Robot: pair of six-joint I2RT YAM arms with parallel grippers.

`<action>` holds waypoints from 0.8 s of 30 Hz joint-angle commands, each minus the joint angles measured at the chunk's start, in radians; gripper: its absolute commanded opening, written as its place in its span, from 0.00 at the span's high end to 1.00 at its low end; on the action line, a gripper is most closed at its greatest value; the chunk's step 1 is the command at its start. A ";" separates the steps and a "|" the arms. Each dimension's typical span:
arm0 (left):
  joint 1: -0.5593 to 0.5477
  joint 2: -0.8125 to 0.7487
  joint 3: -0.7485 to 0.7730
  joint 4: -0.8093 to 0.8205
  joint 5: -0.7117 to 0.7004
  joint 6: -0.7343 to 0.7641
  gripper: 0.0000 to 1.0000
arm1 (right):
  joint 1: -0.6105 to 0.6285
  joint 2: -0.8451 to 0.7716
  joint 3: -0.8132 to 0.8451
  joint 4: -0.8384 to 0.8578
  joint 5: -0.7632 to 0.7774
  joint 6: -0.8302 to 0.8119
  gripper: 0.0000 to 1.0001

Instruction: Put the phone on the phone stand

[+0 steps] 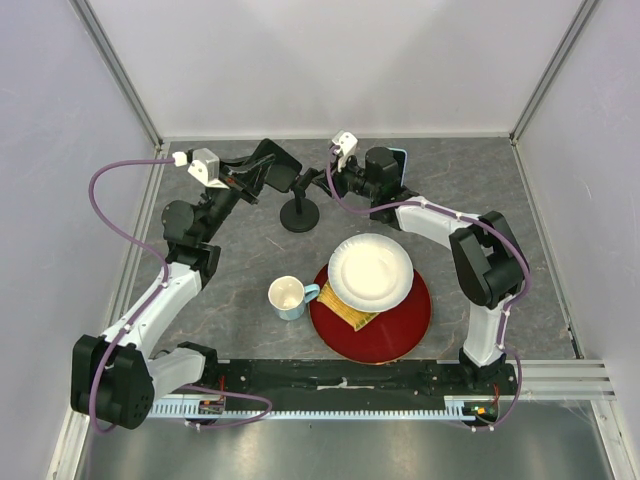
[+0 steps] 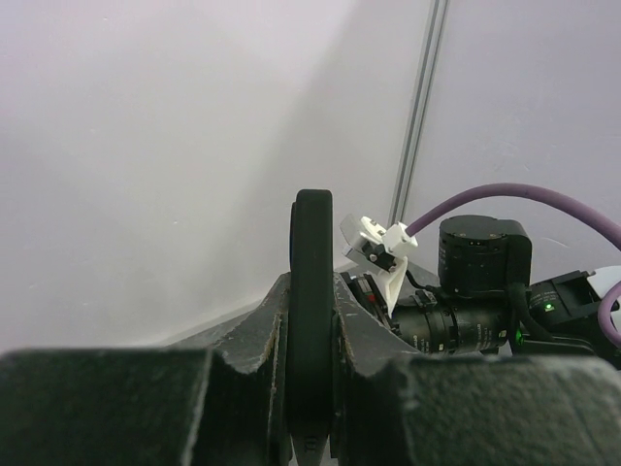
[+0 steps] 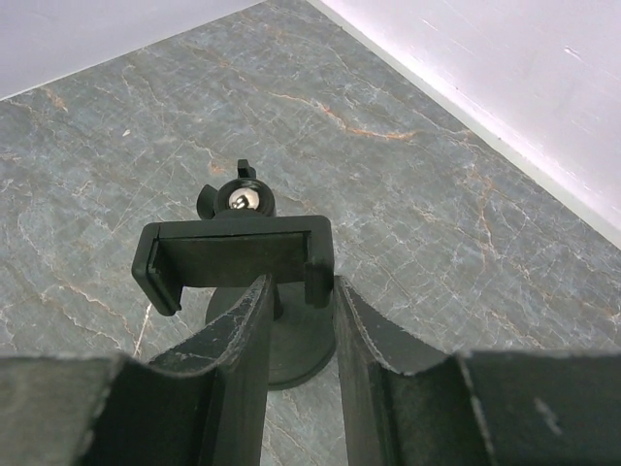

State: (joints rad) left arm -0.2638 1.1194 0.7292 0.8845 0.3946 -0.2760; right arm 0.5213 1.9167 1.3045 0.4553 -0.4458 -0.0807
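Phone (image 2: 312, 243): thin black slab, we judge, edge-on, pinched in left hand (image 2: 312, 325), upper centre overhead. Stand (image 3: 233, 257): cradle empty, right hand (image 3: 301, 291) narrow at its lower lip; grip unclear. We would square phone to cradle, lower gently.

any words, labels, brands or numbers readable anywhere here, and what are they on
No text can be read in any of the three views.
yellow packet tucked under the white plate: darker marks that may be print, too small to read.
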 commanded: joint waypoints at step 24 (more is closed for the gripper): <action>0.000 0.025 0.024 0.146 0.007 -0.048 0.98 | 0.005 0.033 0.056 0.103 0.015 0.025 0.68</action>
State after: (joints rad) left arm -0.2638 1.1538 0.7292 0.9012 0.3985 -0.3016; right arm 0.5220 1.9472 1.3140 0.5049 -0.4232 -0.0654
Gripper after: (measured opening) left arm 0.200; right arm 0.317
